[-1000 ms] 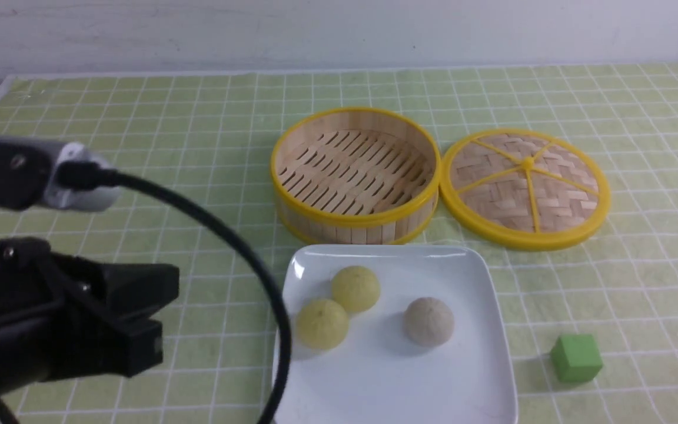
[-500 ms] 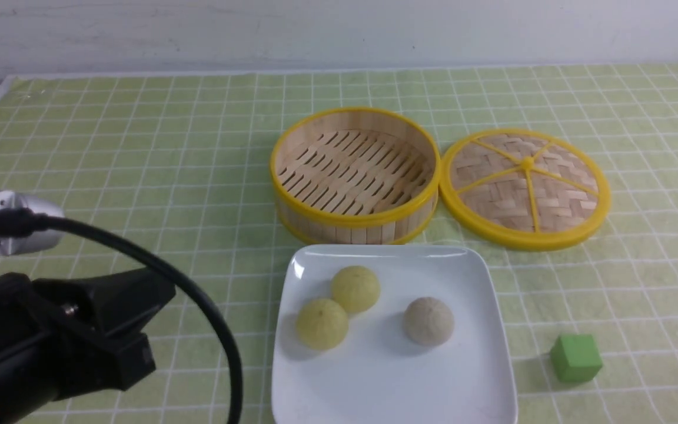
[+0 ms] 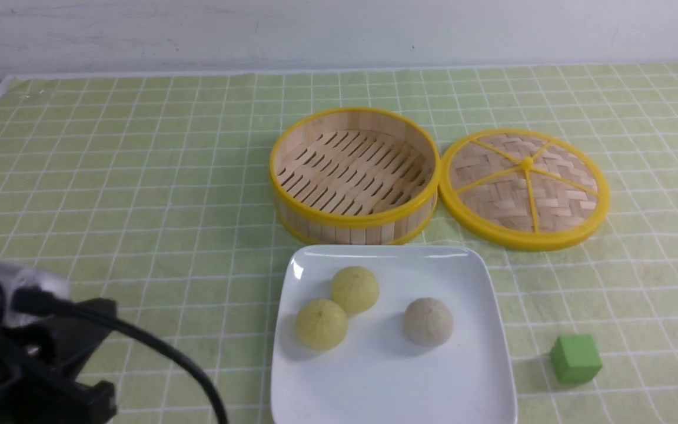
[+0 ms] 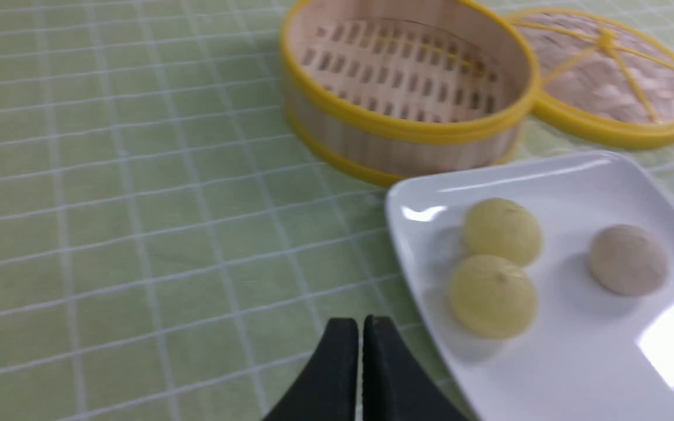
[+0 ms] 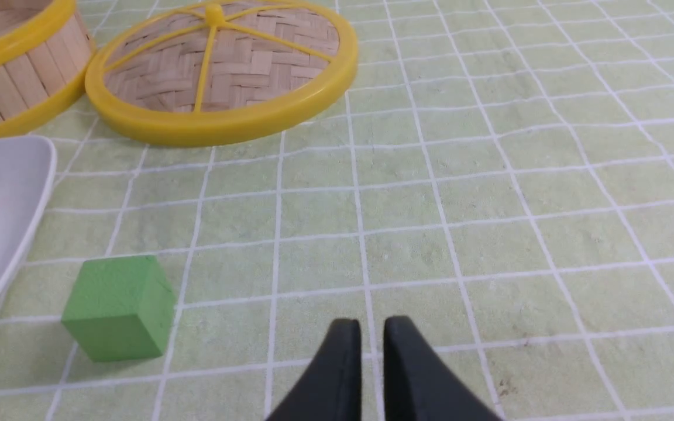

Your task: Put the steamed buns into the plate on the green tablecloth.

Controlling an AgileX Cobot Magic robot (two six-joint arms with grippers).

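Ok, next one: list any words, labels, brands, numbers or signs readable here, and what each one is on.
None can be read in any view: the buns, plate, steamer, lid, cube and tablecloth show no lettering, and neither does the visible part of the left arm.

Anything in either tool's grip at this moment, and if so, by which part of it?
Nothing is held: the left tool and the right tool have only a narrow, vacant gap between their fingertips.
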